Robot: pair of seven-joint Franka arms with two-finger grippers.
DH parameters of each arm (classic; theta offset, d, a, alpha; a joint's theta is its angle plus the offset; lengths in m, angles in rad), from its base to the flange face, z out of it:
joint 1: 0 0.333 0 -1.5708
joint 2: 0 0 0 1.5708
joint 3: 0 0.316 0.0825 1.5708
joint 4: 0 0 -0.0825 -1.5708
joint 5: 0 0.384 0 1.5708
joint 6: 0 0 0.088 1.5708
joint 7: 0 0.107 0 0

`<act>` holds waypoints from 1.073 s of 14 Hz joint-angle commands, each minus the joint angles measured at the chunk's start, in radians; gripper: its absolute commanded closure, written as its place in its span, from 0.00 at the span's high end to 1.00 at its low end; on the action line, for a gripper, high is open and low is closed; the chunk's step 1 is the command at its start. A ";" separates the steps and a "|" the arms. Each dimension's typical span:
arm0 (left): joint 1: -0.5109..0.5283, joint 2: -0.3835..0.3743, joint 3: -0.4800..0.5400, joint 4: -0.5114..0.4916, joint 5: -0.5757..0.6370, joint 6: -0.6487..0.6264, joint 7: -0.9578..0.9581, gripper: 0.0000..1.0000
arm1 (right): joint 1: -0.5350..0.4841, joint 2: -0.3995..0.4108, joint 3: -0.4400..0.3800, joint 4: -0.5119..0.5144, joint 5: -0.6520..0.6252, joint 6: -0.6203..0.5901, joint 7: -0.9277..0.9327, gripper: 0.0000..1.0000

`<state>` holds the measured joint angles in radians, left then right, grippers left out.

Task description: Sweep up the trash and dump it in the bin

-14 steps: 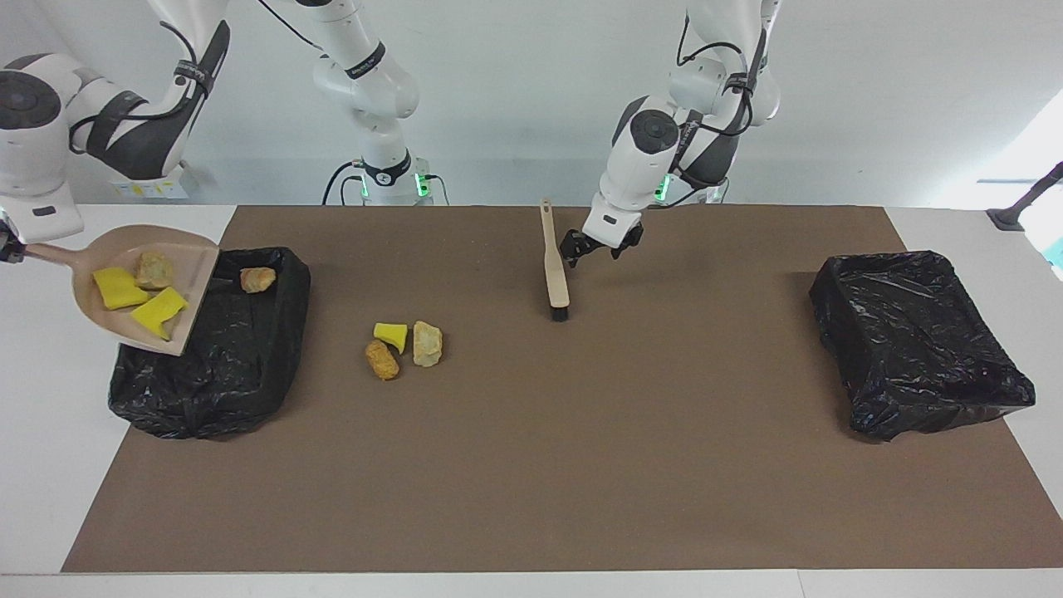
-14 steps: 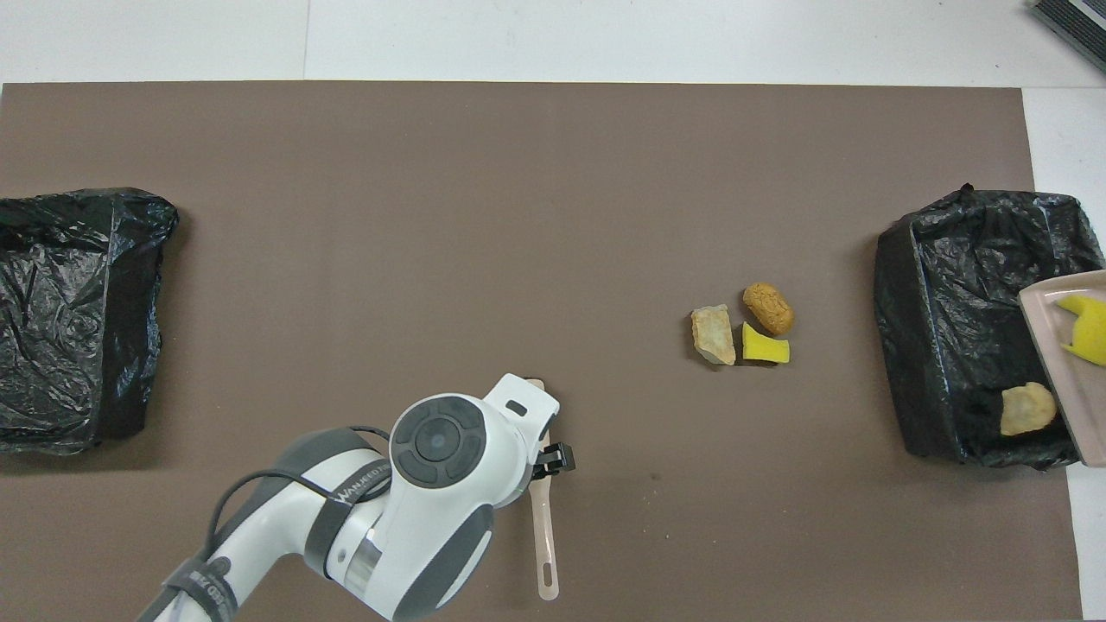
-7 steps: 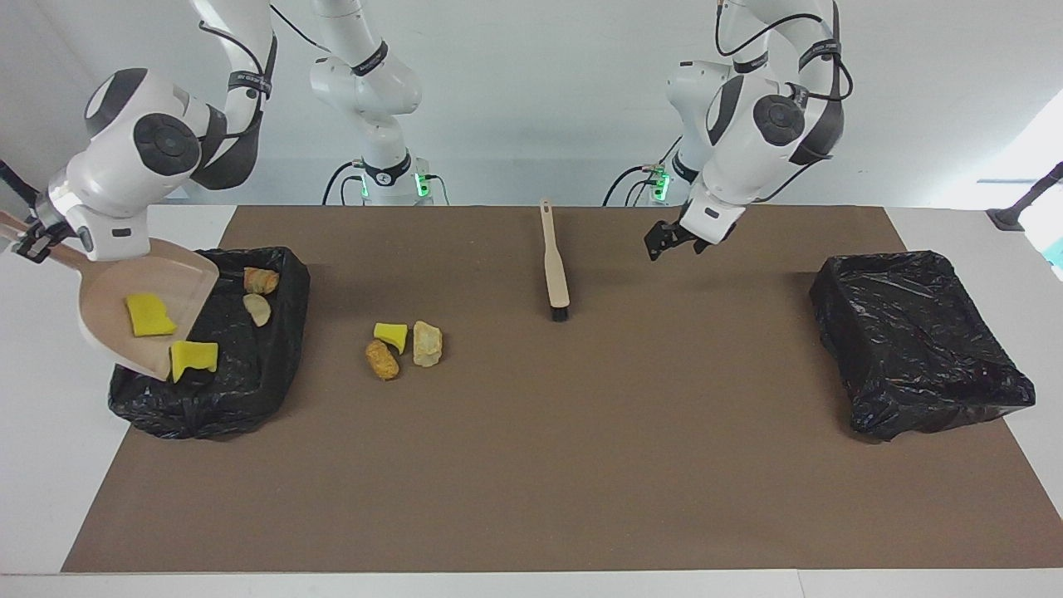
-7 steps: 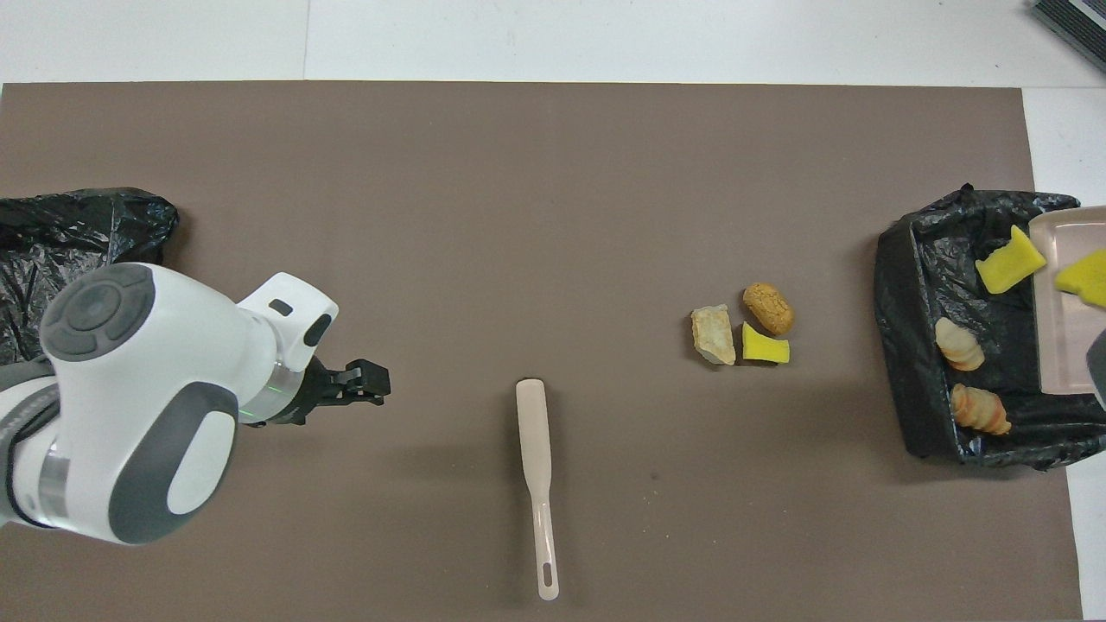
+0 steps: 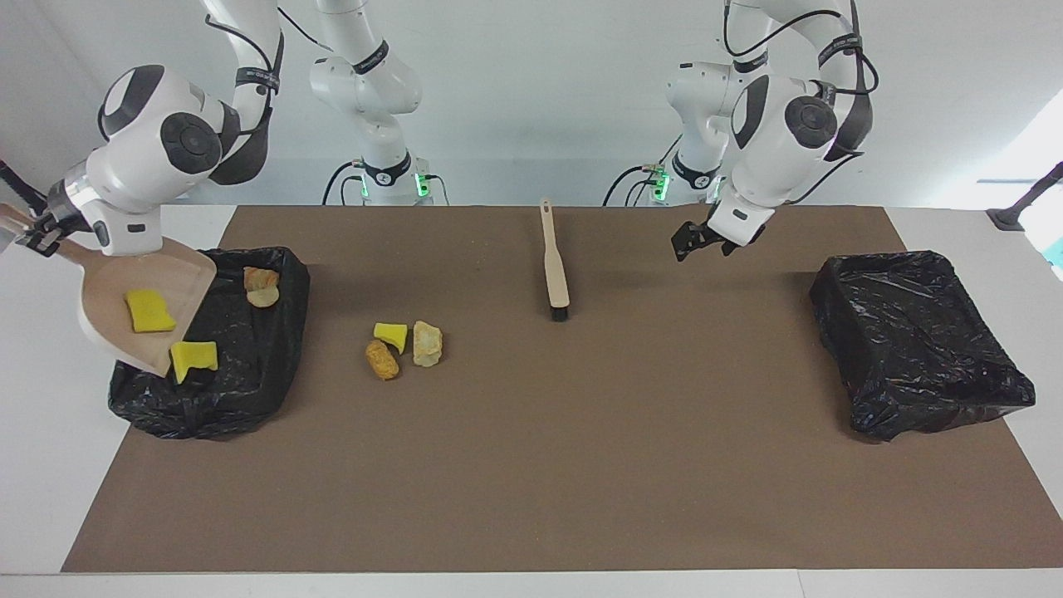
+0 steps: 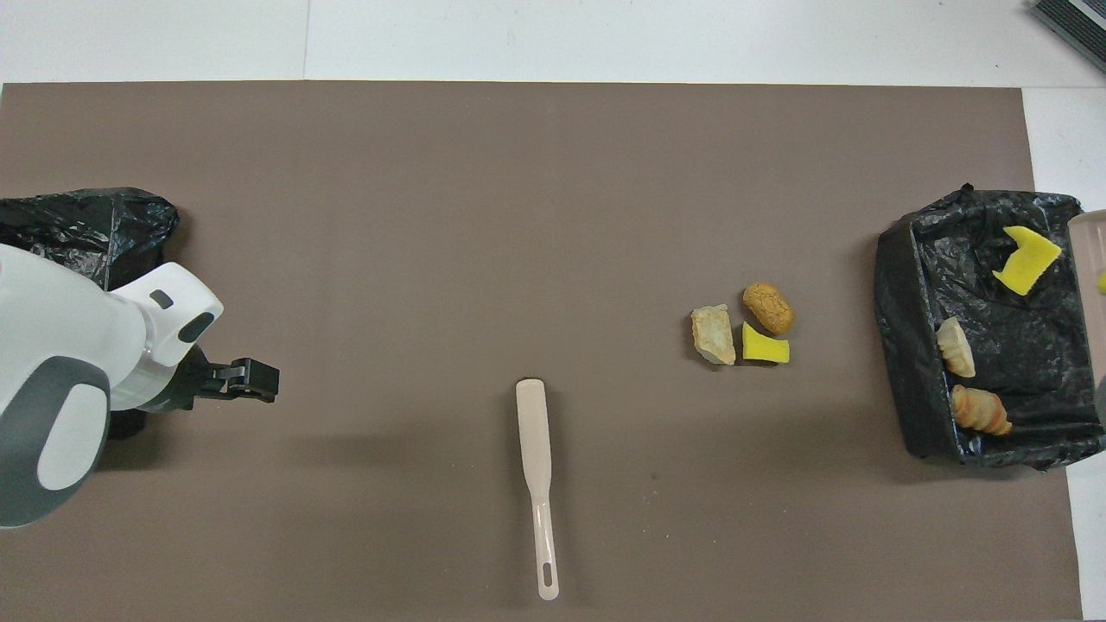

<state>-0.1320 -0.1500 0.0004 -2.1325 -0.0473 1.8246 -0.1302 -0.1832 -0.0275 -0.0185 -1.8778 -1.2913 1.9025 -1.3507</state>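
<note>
Nearest the robots, the left gripper [image 5: 700, 243] hangs wide open and empty over the mat, while the right gripper [image 5: 37, 235], clamped on the dustpan [image 5: 141, 311] handle, tips trash [image 5: 193, 355] into the bin [image 5: 249, 365], three scraps [image 5: 404, 346] remaining on the mat beside it.

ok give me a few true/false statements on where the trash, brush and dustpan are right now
1. The brush lies on the mat, held by no gripper. True.
2. The right gripper holds the dustpan tilted over a bin. True.
3. The dustpan is empty. False: a yellow piece is on it.
4. All the trash is in the bin. False: three scraps lie on the mat.
5. The left gripper grips the brush. False: it hangs open above the mat.
</note>
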 commanded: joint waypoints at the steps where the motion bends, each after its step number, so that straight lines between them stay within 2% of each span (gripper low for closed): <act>1: 0.064 -0.010 -0.013 0.066 0.021 -0.031 0.076 1.00 | 0.060 -0.109 0.006 -0.142 -0.110 -0.029 0.010 0.00; 3: 0.090 0.010 -0.013 0.156 0.021 -0.103 0.090 1.00 | 0.074 -0.141 0.009 -0.199 -0.114 -0.023 0.015 0.00; 6: 0.092 0.027 -0.013 0.276 0.021 -0.226 0.101 1.00 | 0.085 -0.132 0.009 -0.234 -0.109 -0.023 0.086 0.00; 10: 0.092 0.032 -0.011 0.394 0.021 -0.317 0.101 1.00 | 0.087 -0.138 0.009 -0.215 -0.091 -0.034 0.100 0.00; 13: 0.089 0.033 -0.014 0.447 0.027 -0.383 0.096 1.00 | 0.079 -0.131 -0.001 -0.129 0.106 -0.033 0.035 0.00; 15: 0.086 0.027 -0.016 0.439 0.018 -0.355 0.104 1.00 | 0.079 -0.131 -0.001 -0.092 0.190 -0.034 -0.002 0.00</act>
<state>-0.0529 -0.1430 -0.0050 -1.7220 -0.0434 1.4855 -0.0398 -0.0982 -0.1554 -0.0241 -2.0165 -1.1753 1.8833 -1.3026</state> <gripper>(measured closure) 0.000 0.687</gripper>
